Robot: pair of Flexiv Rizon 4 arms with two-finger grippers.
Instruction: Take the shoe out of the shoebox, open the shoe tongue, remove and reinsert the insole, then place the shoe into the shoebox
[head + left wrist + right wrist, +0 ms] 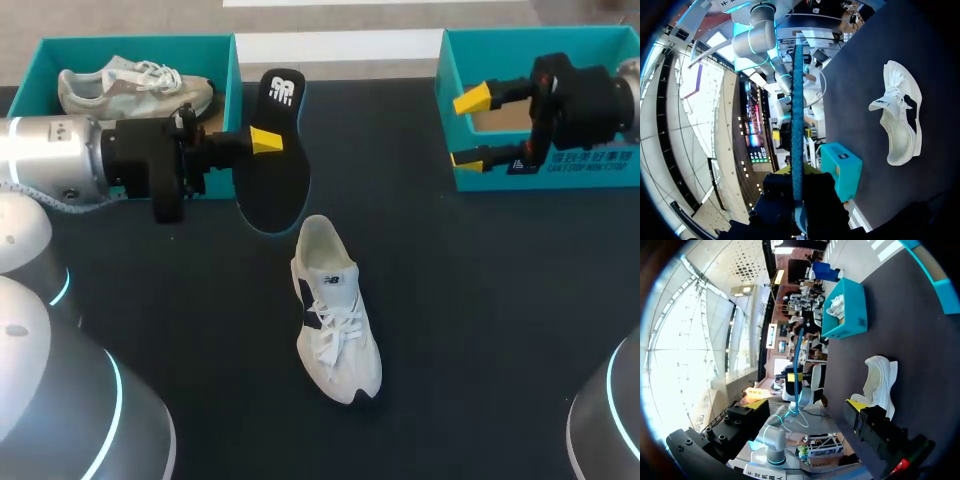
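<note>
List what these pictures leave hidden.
- Head view: the far finger of the left gripper, behind the insole.
- Head view: most of the floor of the right shoebox, covered by the right gripper.
- Every view: the toe interior of the white shoe, under tongue and laces.
- Left wrist view: the insole's faces; it shows edge-on.

matt table (pixel 480 330), cloth shoe (pixel 335 320), matt insole (pixel 272 170)

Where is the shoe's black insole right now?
In the head view, the left claw holds the black insole beside the left shoebox, near the white shoe's heel.
</note>
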